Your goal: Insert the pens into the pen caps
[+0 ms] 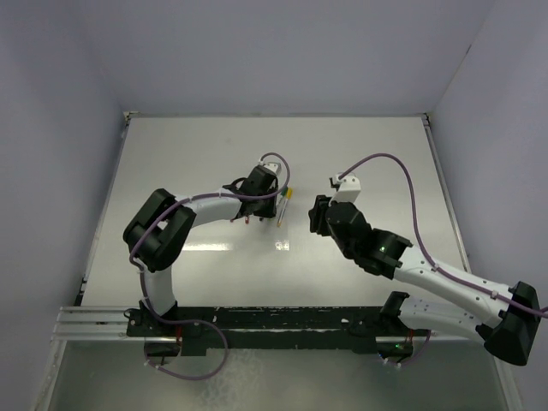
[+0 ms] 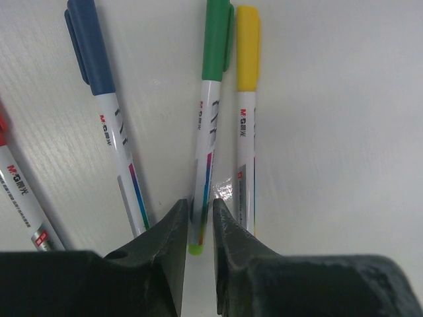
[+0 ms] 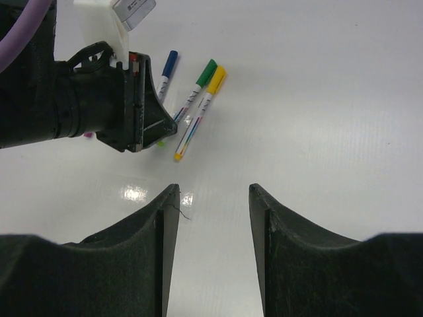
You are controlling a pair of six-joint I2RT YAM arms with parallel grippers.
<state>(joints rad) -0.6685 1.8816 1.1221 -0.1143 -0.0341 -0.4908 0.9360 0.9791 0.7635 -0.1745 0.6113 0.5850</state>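
Observation:
Five white pens lie side by side on the table, four showing a coloured cap on the far end: blue-capped pen (image 2: 112, 125), green-capped pen (image 2: 210, 125), yellow-capped pen (image 2: 246, 132) and, at the left edge, red-capped pen (image 2: 20, 198). My left gripper (image 2: 198, 205) is low over the table, its jaws just opening around the tail end of the green-capped pen (image 3: 195, 89). The group also shows in the top view (image 1: 283, 205) beside the left gripper (image 1: 276, 202). My right gripper (image 3: 211, 188) is open and empty, a short way right of the pens (image 1: 315, 214). A purple cap is not clearly visible.
The white table (image 1: 360, 163) is walled by pale panels at the back and sides. The left arm's wrist and camera block (image 3: 106, 99) lie just left of the pens. A small magenta speck (image 3: 87, 135) peeks out under that wrist.

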